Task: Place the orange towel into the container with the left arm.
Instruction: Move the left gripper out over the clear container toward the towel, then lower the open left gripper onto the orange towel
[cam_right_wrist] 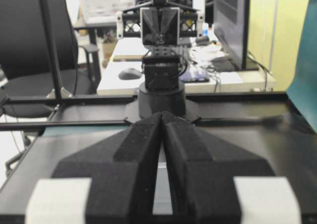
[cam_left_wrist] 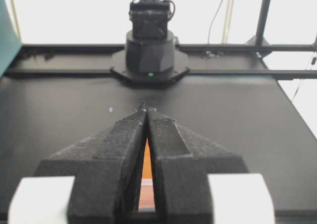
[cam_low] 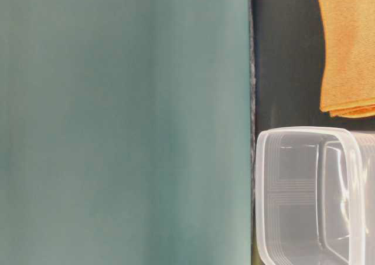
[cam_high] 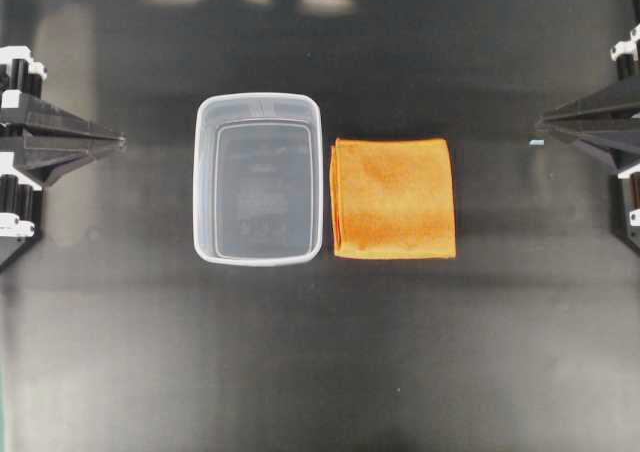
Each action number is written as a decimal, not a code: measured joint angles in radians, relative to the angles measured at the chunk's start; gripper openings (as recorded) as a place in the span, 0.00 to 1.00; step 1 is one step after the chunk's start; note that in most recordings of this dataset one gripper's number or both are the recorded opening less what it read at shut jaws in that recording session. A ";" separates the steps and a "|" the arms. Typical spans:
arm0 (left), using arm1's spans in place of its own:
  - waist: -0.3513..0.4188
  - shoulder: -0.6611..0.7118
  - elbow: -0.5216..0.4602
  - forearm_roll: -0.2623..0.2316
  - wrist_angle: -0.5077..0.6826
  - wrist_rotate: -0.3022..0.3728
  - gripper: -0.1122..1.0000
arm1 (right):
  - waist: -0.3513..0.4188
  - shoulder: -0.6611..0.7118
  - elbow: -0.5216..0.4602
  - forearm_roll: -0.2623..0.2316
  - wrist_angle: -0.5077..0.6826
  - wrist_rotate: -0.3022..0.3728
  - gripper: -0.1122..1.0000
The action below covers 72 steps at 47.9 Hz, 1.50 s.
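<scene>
**Orange towel and container side by side on the desk, both grippers clenched and empty**

The orange towel (cam_high: 393,198), folded into a squarish pad with layered edges along its left and lower sides, lies flat on the black desk (cam_high: 320,362), near the middle and a little to the right in the overhead view. Just beside its left edge stands the container (cam_high: 258,178), a clear rectangular tub with rounded corners and a thick rim, upright and with nothing inside; the gap between tub and towel is narrow, and whether the two touch cannot be told. The table-level view shows the same pair from the side, the towel (cam_low: 348,48) next to the container (cam_low: 316,197), with a teal panel (cam_low: 123,124) filling the rest of that view. The left gripper (cam_high: 118,142) rests at the left edge of the overhead view, well apart from the container, its fingers pressed together and grasping nothing. The right gripper (cam_high: 540,124) sits at the right edge, well apart from the towel, likewise clenched and empty. A small pale-blue speck (cam_high: 536,143) lies on the desk just below its tip.
</scene>
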<state>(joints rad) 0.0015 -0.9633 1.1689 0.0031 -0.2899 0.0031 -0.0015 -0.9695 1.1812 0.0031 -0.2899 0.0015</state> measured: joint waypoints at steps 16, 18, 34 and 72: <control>-0.002 0.141 -0.195 0.037 0.276 -0.008 0.10 | 0.000 0.000 0.000 0.008 0.000 0.006 0.11; -0.003 0.169 -0.229 0.037 0.325 -0.005 0.10 | -0.002 0.002 0.000 0.011 0.002 0.008 0.11; -0.003 0.383 -0.448 0.038 0.561 0.003 0.10 | -0.029 0.002 0.000 0.020 0.123 0.064 0.29; -0.005 1.008 -1.051 0.038 0.999 0.017 0.92 | -0.038 -0.144 0.017 0.020 0.318 0.067 0.77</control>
<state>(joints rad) -0.0031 0.0445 0.1181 0.0414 0.7087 0.0199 -0.0399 -1.1137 1.1980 0.0230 0.0276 0.0690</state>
